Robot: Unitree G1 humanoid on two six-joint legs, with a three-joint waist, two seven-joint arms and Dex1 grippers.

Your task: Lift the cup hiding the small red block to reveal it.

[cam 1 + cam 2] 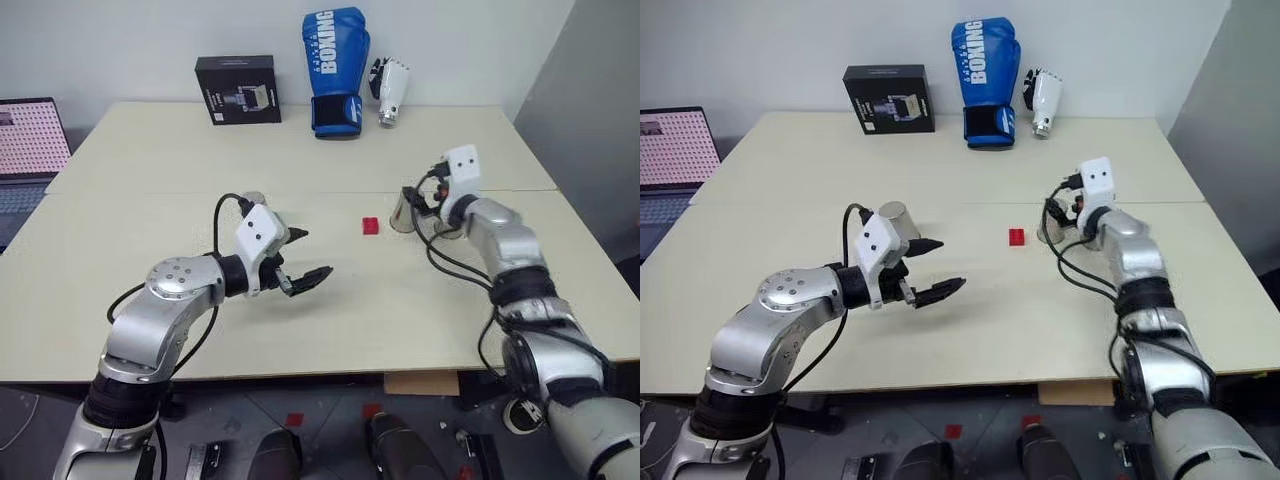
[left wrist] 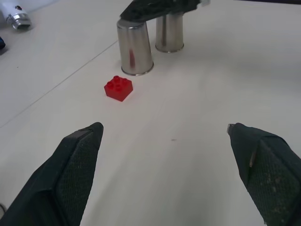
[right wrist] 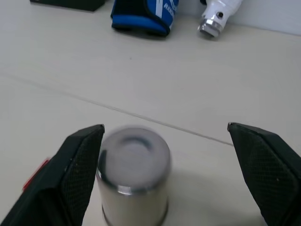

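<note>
Progress: we see the block (image 1: 370, 225) bare on the surface (image 1: 330, 330), mid-way across, just left of an upturned cup (image 1: 405, 209); we judge the reveal done.
Left to do: nothing obvious, by our reading.
Right gripper (image 3: 164, 155): released, jaws wide around that cup, not pinching it.
Left gripper (image 1: 300, 257): released, empty, hovering near left.
Second cup (image 2: 169, 32): close beside the first.
Third cup (image 1: 894, 219): behind the left gripper.
Materials: cups smooth, shiny metal, tapered cylinders; block glossy red plastic, studded; surface matte, pale.
</note>
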